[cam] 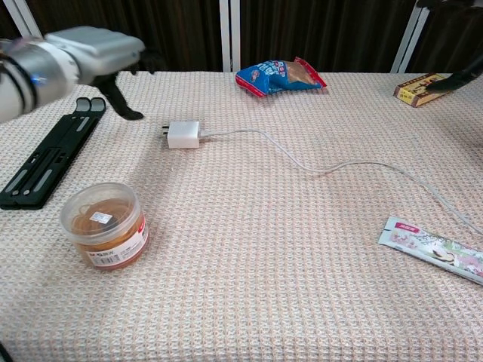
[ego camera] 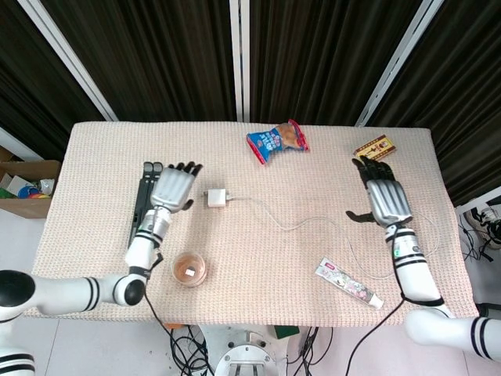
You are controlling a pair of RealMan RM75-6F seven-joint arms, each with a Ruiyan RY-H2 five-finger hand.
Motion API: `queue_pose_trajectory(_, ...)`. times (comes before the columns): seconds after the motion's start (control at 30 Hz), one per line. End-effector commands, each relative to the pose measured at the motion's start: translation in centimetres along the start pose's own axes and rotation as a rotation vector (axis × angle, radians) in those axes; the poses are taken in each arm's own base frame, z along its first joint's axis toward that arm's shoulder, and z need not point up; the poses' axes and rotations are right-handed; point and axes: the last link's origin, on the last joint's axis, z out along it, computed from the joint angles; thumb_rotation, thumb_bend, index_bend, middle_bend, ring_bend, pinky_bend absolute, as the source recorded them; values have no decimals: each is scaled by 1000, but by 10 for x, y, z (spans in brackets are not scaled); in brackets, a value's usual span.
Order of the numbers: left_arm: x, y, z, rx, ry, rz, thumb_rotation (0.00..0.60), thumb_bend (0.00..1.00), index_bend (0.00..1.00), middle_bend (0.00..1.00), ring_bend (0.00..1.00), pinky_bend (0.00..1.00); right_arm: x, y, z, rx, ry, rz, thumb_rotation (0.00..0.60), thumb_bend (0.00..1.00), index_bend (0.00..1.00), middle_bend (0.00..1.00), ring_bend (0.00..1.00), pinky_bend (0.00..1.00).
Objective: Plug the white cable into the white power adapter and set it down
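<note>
White cable [cam: 302, 160] sits plugged into the white power adapter [cam: 183, 135], just right of the spread, empty left hand [ego camera: 174, 188]; lift that hand clear without snagging (right hand [ego camera: 386, 199] likewise spread).

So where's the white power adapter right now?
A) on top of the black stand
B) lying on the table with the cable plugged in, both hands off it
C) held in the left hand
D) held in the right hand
B: the white power adapter lies on the table with the white cable running from it; the left hand and right hand are open and apart from it.

Chest view: right hand [cam: 460, 79] mostly cropped; cable [cam: 317, 170] end offscreen.
</note>
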Motion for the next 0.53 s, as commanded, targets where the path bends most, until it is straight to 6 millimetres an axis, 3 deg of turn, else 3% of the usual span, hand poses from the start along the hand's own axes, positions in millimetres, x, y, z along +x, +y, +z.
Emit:
queue_pose_trajectory(0.03, 11, -70, -55, 57, 96, -25, 600, 188, 172, 186, 219, 348, 11, 49, -31, -31, 42, -5, 600, 201, 0, 62, 0, 0)
queue_pose_trajectory(0.17, 15, -123, -105, 71, 138, -63, 600, 189, 185, 187, 202, 330, 15, 84, -60, -43, 76, 7, 600, 245, 0, 66, 0, 0)
queue_pose_trajectory(0.3, 9, -158, -153, 145, 150, -67, 600, 189, 189, 188, 202, 312, 12, 106, -86, -66, 94, 33, 600, 277, 0, 70, 0, 0)
queue_pose_trajectory(0.53, -6, -175, -227, 244, 170, -120, 600, 188, 190, 193, 202, 306, 4, 124, -127, -107, 132, 58, 600, 291, 0, 75, 0, 0)
